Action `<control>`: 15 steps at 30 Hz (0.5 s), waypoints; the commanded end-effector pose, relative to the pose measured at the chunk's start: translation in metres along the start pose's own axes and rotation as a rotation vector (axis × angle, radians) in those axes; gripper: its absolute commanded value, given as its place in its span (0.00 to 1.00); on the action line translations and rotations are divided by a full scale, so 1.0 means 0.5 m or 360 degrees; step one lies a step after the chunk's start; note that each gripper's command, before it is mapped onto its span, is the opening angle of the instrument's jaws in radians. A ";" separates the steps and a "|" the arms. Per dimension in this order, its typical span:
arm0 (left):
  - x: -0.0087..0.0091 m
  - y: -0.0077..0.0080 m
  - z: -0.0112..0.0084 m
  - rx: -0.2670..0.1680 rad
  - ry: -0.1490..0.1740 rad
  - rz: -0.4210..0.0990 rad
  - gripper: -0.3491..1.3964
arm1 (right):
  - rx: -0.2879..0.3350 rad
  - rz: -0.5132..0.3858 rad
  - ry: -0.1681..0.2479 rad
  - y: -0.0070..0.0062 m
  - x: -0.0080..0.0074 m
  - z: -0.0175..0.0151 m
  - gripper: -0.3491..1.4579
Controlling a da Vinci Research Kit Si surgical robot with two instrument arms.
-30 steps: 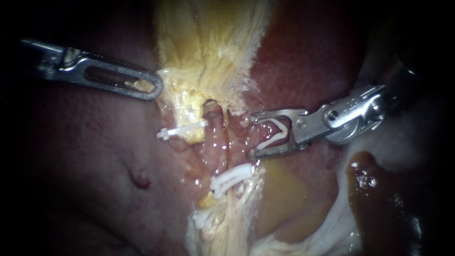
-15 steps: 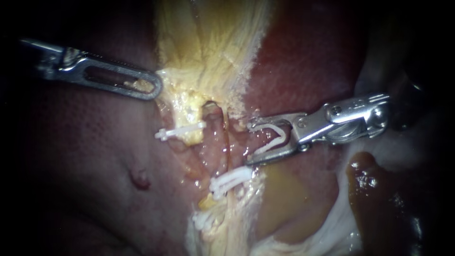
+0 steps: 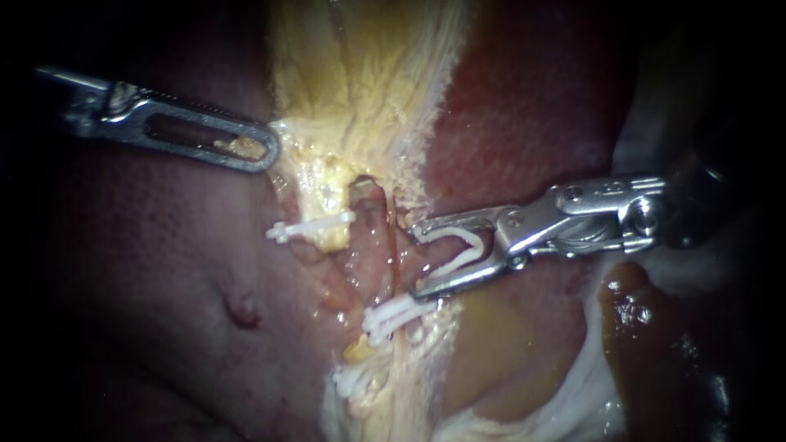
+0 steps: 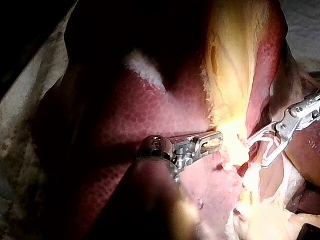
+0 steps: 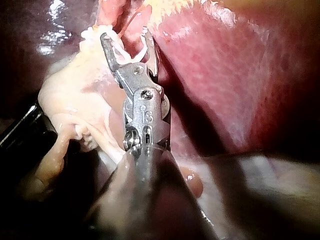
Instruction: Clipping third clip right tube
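Legible text: "IS" on the right instrument's wrist

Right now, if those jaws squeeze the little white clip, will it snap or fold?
Probably fold: the white clip in the right instrument is a thin open V, and the closed clip on the tube lies pinched flat, unbroken. It looks tiny and light, so it could slip out if nudged sideways.

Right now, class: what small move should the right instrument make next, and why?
Probably ease the right instrument slightly forward across the right tube: its open clip reaches the tube's edge but does not yet straddle it, above the lower clip.
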 end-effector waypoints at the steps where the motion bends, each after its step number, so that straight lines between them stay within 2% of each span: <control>1: 0.0000 0.0000 0.0000 -0.0001 -0.0001 -0.0001 0.00 | 0.0001 -0.0003 0.0002 -0.0001 0.0001 0.0004 0.47; 15: -0.0001 -0.0001 0.0003 -0.0002 -0.0001 -0.0001 0.00 | 0.0000 0.0019 0.0018 0.0004 0.0004 0.0030 0.47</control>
